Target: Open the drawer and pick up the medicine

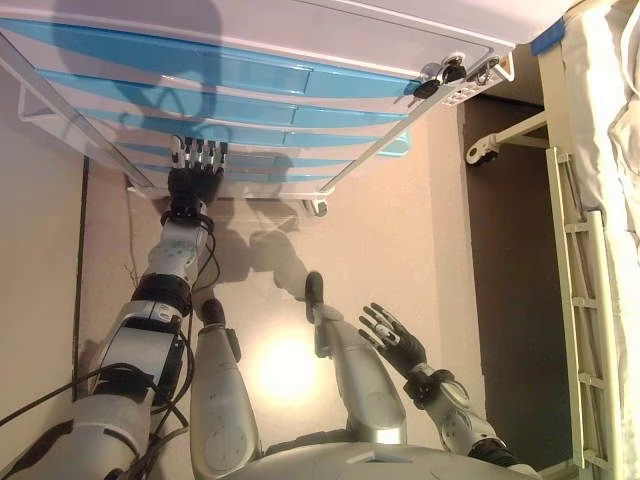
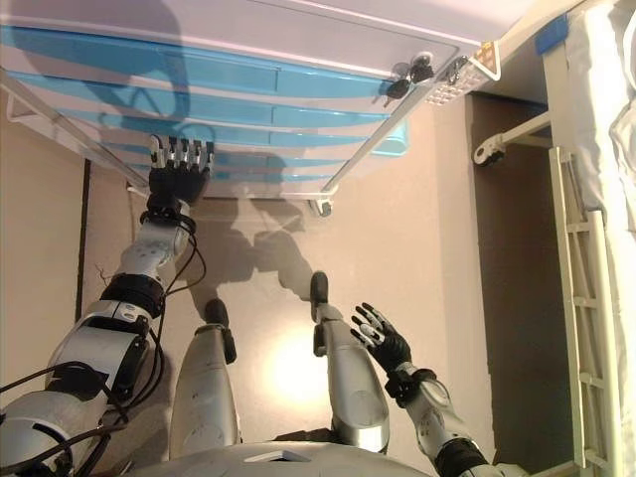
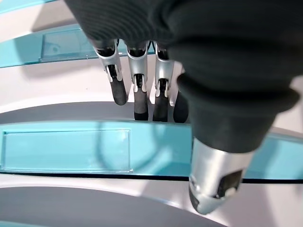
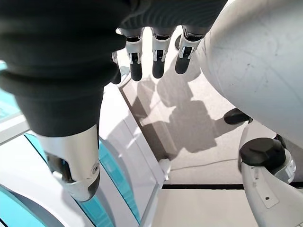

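Note:
A white drawer cabinet (image 1: 300, 35) with several blue drawer fronts (image 1: 200, 68) stands before me, all drawers shut. My left hand (image 1: 196, 168) reaches up to a lower drawer front (image 3: 66, 150), its fingers (image 3: 137, 90) straight and resting against the front just above that blue panel. My right hand (image 1: 393, 338) hangs low at my right side, fingers spread and open, holding nothing. No medicine is in view.
The cabinet stands on a white frame with castor wheels (image 1: 318, 207). A bunch of keys (image 1: 440, 75) hangs at its upper right corner. A bed with a white rail (image 1: 580, 290) stands at the right. The floor is beige.

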